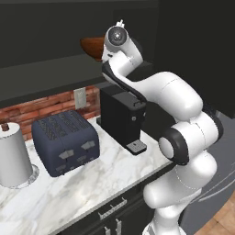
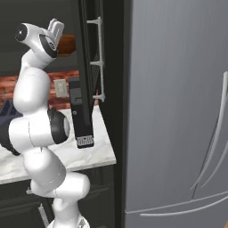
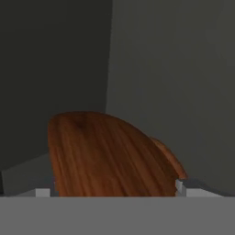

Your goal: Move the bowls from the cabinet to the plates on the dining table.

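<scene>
The refrigerator (image 2: 178,111) fills the right side of the right base view, tall and grey. Next to it the dark cabinet (image 1: 46,41) hangs above the marble counter (image 1: 92,183), with a silver bar handle (image 2: 100,58) on its open door. On the counter stand a blue-grey toaster (image 1: 65,140), a paper towel roll (image 1: 13,156) and a black coffee machine (image 1: 123,117), with a brick wall (image 1: 27,112) behind them.

The arm reaches up from the base into the cabinet, and the end effector (image 3: 112,189) sits at shelf height with its fingers spread wide apart, one tip low at each side of the hand view, holding nothing.

A reddish-brown wooden bowl (image 3: 108,153) lies on the cabinet shelf directly ahead of the end effector, very close, its rounded body lying between the two finger tips in the hand view. In the left base view it pokes out to the left of the wrist (image 1: 94,46), just beside it; whether a finger already touches the wood cannot be told. A sliver of similar wood shows behind its right edge, possibly the second bowl.

The next move turns on this: the bowl is straight in front and centred between the fingers, so a short push forward and a squeeze looks enough. Being round, it has no long axis to align with.
</scene>
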Available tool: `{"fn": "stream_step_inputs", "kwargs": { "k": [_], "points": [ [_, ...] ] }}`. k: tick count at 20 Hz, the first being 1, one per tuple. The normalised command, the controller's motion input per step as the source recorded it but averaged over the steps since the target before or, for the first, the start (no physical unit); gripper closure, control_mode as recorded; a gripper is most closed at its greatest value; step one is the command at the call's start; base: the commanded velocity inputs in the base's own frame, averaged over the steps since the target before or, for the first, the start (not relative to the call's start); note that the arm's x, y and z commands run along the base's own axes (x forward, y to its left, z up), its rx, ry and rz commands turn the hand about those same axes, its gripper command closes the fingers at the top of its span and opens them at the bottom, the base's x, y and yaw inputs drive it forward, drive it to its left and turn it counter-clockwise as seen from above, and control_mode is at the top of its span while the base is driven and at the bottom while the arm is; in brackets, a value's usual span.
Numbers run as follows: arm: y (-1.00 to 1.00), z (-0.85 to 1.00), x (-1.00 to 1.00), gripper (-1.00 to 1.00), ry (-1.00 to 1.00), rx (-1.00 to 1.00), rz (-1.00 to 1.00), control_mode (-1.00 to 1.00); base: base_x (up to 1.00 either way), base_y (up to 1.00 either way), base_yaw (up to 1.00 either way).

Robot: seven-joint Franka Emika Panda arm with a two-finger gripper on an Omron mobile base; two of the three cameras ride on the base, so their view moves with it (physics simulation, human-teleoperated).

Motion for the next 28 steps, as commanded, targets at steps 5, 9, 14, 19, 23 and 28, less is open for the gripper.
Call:
{"fn": "stream_step_inputs", "kwargs": {
  "k": [5, 9, 14, 19, 23, 28],
  "points": [
    [0.22, -0.28, 0.29, -1.0, 0.02, 0.0, 0.03, -1.0, 0.0, 0.0, 0.0],
    [0.32, -0.65, 0.06, -1.0, 0.02, 0.0, 0.06, -1.0, 0.0, 0.0, 0.0],
    [0.37, -0.97, 0.0, -1.0, 0.01, -0.01, 0.1, -1.0, 0.0, 0.0, 0.0],
    [0.3, -0.79, 0.0, -1.0, 0.0, -0.01, 0.1, -1.0, 0.0, 0.0, 0.0],
    [0.52, -0.92, 0.0, 1.0, 0.0, -0.04, 0.08, -1.0, 0.0, 0.0, 0.0],
    [0.49, -0.76, 0.0, 1.0, 0.0, 0.0, 0.06, -1.0, 0.0, 0.0, 0.0]
  ]
}}
